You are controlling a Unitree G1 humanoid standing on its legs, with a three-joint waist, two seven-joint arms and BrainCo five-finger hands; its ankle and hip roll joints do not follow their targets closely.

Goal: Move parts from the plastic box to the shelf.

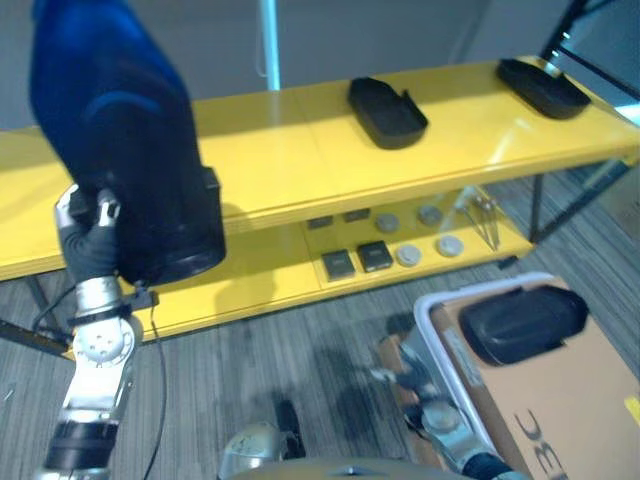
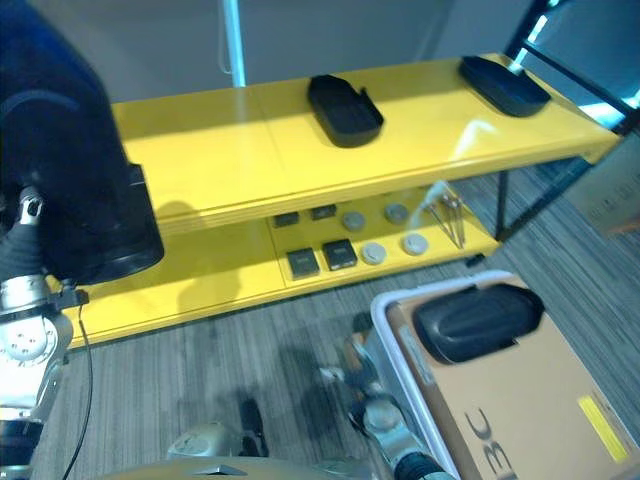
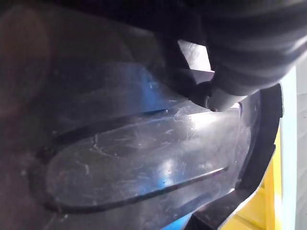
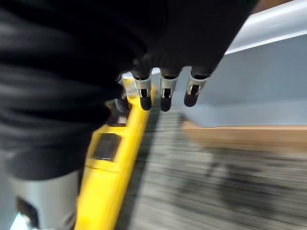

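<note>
The left hand (image 1: 92, 232) holds a large dark part (image 1: 125, 140) raised in front of the shelf's (image 1: 270, 160) left end; the fingers seem curled round the part's lower edge, though it hides most of them. In the left wrist view the glossy part (image 3: 144, 158) sits right against the hand.

Two more dark parts lie on the top board: one (image 1: 386, 111) near the middle, another (image 1: 543, 87) by the right end. Small square and round pieces (image 1: 385, 250) sit on the lower board.

A fourth part (image 1: 522, 322) lies in the white-rimmed box (image 1: 432, 330) on the floor by the shelf's right half, on top of cardboard (image 1: 570, 400).

The right hand (image 4: 165, 93) hangs low beside the box's near-left rim, fingers straight and apart, holding nothing.
</note>
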